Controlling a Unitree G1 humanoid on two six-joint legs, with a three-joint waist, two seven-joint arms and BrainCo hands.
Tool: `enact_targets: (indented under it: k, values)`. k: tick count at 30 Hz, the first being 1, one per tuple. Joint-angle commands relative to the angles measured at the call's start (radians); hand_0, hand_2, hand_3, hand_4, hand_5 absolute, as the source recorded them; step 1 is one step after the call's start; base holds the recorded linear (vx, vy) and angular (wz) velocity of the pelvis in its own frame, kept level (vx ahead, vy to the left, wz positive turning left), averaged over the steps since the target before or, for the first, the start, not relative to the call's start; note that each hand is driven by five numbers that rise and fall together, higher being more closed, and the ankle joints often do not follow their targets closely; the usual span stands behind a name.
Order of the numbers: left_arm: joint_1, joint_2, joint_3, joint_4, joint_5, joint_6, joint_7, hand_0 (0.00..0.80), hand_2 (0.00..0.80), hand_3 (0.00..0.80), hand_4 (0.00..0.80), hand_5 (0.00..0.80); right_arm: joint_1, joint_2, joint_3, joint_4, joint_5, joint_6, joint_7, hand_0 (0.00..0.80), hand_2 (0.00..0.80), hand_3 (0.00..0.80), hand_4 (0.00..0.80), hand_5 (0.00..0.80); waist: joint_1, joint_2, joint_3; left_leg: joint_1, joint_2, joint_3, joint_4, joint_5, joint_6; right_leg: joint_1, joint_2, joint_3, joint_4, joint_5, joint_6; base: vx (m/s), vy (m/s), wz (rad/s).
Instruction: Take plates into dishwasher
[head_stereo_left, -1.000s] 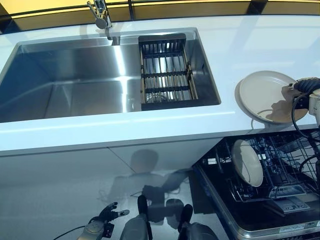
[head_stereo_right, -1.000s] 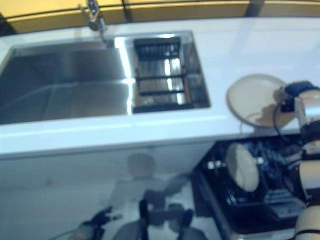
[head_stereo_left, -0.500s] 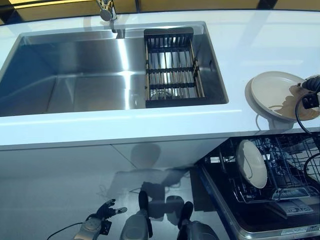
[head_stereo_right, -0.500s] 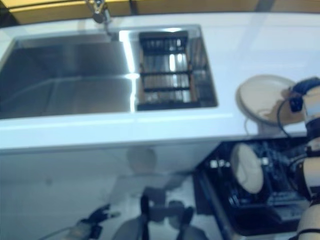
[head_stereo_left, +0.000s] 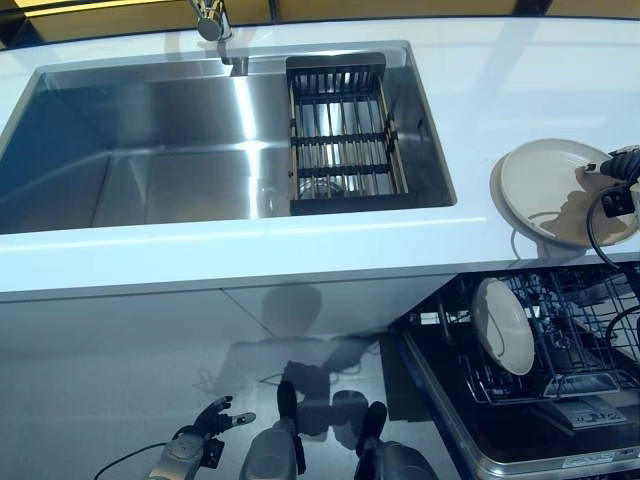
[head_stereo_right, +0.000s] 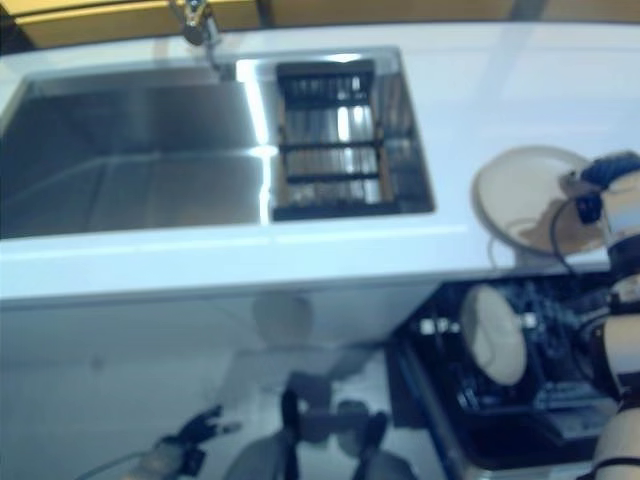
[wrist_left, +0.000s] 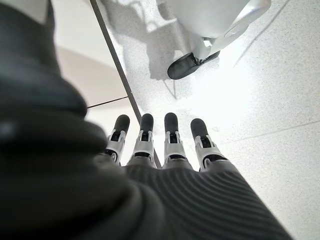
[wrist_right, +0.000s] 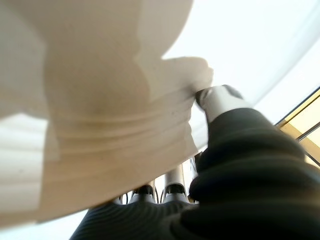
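Observation:
A cream plate (head_stereo_left: 550, 188) lies on the white counter (head_stereo_left: 300, 240) at the right, above the open dishwasher. My right hand (head_stereo_left: 622, 165) is at its right rim. In the right wrist view the thumb (wrist_right: 220, 102) presses on the plate (wrist_right: 100, 100) from above while the fingers (wrist_right: 170, 187) reach under the rim, and the hand is half open. A second cream plate (head_stereo_left: 503, 325) stands upright in the dishwasher's lower rack (head_stereo_left: 580, 350). My left hand (head_stereo_left: 197, 445) hangs low by the floor with straight fingers (wrist_left: 170, 132), holding nothing.
A steel sink (head_stereo_left: 150, 150) takes up the counter's left and middle, with a dark drying rack (head_stereo_left: 340, 135) across its right end and a faucet (head_stereo_left: 210, 20) behind it. The dishwasher's pulled-out rack sticks out below the counter's right part.
The camera has shifted, mostly in the first half second. My right hand stays at the plate's right rim and the left hand hangs as before.

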Motion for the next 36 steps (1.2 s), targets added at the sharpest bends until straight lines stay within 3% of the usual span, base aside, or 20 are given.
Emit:
enact_targets:
  k: [1, 13, 21, 31, 36]
  values:
    - [-0.031, 0.021, -0.041, -0.025, -0.042, -0.016, 0.002, 0.000, 0.000, 0.000, 0.000, 0.000, -0.025, -0.029, 0.073, 0.015, -0.021, -0.024, -0.021, 0.000, 0.000, 0.000, 0.000, 0.000, 0.023, -0.030, 0.036, 0.040, -0.041, 0.096, -0.002, -0.171, 0.019, -0.037, 0.027, -0.003, 0.025, -0.109, -0.008, 0.000, 0.000, 0.00]
    - [-0.030, 0.016, -0.045, -0.021, -0.044, -0.018, 0.003, 0.000, 0.000, 0.000, 0.000, 0.000, -0.017, -0.025, 0.058, -0.008, 0.027, -0.039, -0.081, 0.000, 0.000, 0.000, 0.000, 0.000, 0.019, -0.031, 0.036, 0.040, -0.040, 0.094, -0.002, -0.170, 0.015, -0.037, 0.030, 0.003, 0.018, -0.105, -0.009, 0.000, 0.000, 0.00]
    - [-0.026, 0.014, -0.050, -0.029, -0.046, -0.014, 0.009, 0.000, 0.000, 0.000, 0.000, 0.000, -0.008, -0.039, 0.075, -0.052, -0.118, -0.079, -0.149, 0.000, 0.000, 0.000, 0.000, 0.000, 0.014, -0.029, 0.030, 0.038, -0.041, 0.094, -0.002, -0.171, 0.015, -0.038, 0.030, 0.005, 0.013, -0.102, -0.007, 0.000, 0.000, 0.00]
    - [-0.018, 0.011, -0.058, -0.034, -0.049, -0.015, 0.009, 0.000, 0.000, 0.000, 0.000, 0.000, 0.012, -0.061, 0.065, -0.132, -0.146, -0.158, -0.381, 0.000, 0.000, 0.000, 0.000, 0.000, 0.006, -0.025, 0.017, 0.045, -0.043, 0.090, -0.002, -0.175, 0.018, -0.028, 0.034, 0.012, 0.005, -0.102, -0.005, 0.000, 0.000, 0.00]
    - [-0.013, 0.006, -0.056, -0.037, -0.039, -0.004, 0.013, 0.000, 0.000, 0.000, 0.000, 0.000, 0.065, -0.064, -0.012, -0.209, -0.039, -0.210, -0.481, 0.000, 0.000, 0.000, 0.000, 0.000, -0.004, -0.031, 0.001, 0.058, -0.044, 0.091, -0.002, -0.183, 0.021, -0.018, 0.037, 0.020, 0.010, -0.110, -0.005, 0.000, 0.000, 0.00]
